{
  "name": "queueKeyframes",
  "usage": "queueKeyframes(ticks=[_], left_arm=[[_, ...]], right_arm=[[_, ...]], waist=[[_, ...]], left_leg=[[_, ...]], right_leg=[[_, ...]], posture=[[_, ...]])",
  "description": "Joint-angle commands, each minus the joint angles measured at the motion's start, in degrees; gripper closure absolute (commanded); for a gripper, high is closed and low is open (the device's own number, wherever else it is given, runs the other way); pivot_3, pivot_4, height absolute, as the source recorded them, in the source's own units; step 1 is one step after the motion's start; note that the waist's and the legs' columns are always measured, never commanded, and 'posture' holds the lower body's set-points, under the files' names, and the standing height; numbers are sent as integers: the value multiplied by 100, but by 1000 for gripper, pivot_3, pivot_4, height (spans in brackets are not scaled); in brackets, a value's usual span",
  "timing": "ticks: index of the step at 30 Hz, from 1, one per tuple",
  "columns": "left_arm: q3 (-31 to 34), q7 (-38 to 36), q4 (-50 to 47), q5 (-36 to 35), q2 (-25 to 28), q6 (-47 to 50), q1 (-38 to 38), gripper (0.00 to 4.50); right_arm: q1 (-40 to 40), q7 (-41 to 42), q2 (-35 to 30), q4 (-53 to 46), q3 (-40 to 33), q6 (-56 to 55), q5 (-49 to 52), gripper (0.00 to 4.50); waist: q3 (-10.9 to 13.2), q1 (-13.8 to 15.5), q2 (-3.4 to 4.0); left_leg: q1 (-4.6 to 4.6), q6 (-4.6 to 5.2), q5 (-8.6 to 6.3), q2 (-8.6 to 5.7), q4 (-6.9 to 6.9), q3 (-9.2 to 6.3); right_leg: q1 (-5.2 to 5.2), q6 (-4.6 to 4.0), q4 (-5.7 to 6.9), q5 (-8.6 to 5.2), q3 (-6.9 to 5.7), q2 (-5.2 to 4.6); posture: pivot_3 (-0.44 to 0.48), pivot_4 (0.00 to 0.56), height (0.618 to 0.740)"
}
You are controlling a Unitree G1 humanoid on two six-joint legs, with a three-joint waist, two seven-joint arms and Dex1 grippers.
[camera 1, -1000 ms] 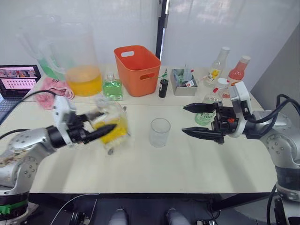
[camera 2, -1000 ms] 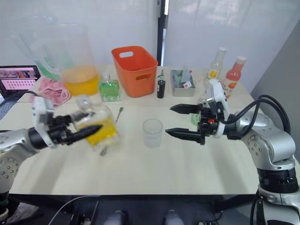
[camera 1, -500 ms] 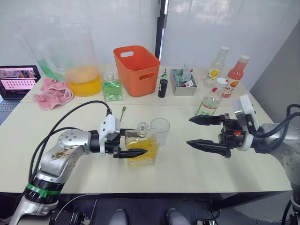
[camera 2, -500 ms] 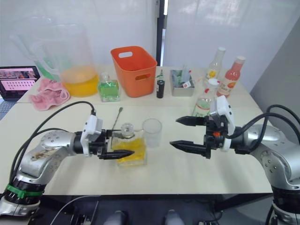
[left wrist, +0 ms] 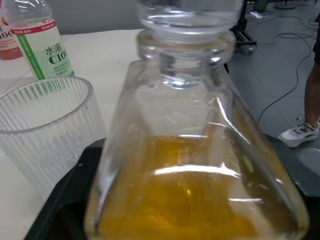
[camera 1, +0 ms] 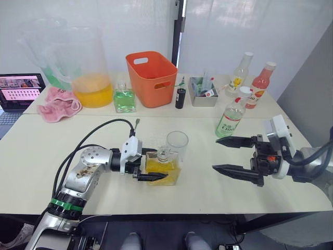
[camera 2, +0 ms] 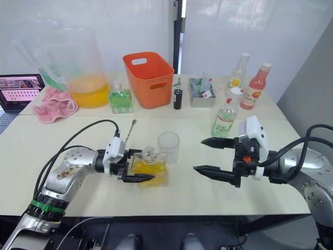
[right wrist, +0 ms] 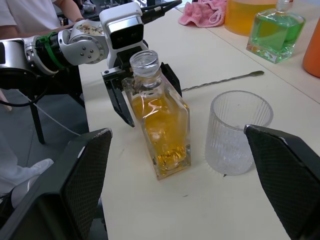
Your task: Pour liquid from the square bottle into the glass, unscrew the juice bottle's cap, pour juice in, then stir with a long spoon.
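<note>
The square bottle (camera 1: 164, 167) of yellow liquid stands upright on the table with its round stopper in, just left of and touching or nearly touching the ribbed glass (camera 1: 177, 145). My left gripper (camera 1: 160, 164) is opening around the square bottle, one finger behind it and one in front. My right gripper (camera 1: 216, 153) hovers open to the right of the glass, holding nothing. The juice bottle (camera 1: 229, 121) with its white cap (camera 1: 244, 91) stands behind the right gripper. The long spoon (camera 2: 130, 130) lies behind my left arm, partly hidden by it.
Along the back stand a big pitcher (camera 1: 91, 70) of orange liquid, a green bottle (camera 1: 124, 99), an orange basket (camera 1: 152, 77), a small dark bottle (camera 1: 180, 97), a grey tray (camera 1: 203, 88), and two more bottles (camera 1: 263, 78). A pink cloth (camera 1: 60, 100) and laptop (camera 1: 20, 89) sit far left.
My left arm has carried the square bottle rightward and set it beside the glass. My right gripper has drawn back to the right, still open.
</note>
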Motion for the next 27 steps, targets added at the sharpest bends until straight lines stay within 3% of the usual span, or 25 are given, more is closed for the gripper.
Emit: queueKeyframes(ticks=[1,9,15,27], left_arm=[[188,-34,-278,-197,49,164,-136,8],[684,496,-1137,-596,255,962,53,8],[810,1031,-1759,-509,326,1174,556,8],[360,1016,-1446,-77,160,715,576,8]], right_arm=[[-46,17,-56,-69,-171,-124,112,0],[-221,159,0,124,39,-242,35,0],[-403,235,79,280,265,-351,-33,0],[-624,392,67,471,450,-481,-128,0]], waist=[[0,-1,0],[0,-16,1],[-1,-13,2],[-1,8,2]], left_leg=[[0,0,0,0,0,0],[2,0,0,1,0,-1],[6,0,0,1,0,0],[5,0,0,0,4,0]], right_leg=[[1,1,0,0,0,0],[1,12,4,6,0,0],[3,12,4,5,0,0],[5,-6,2,-4,1,0]], posture=[[0,150,740],[0,150,740],[0,150,740],[0,150,740]])
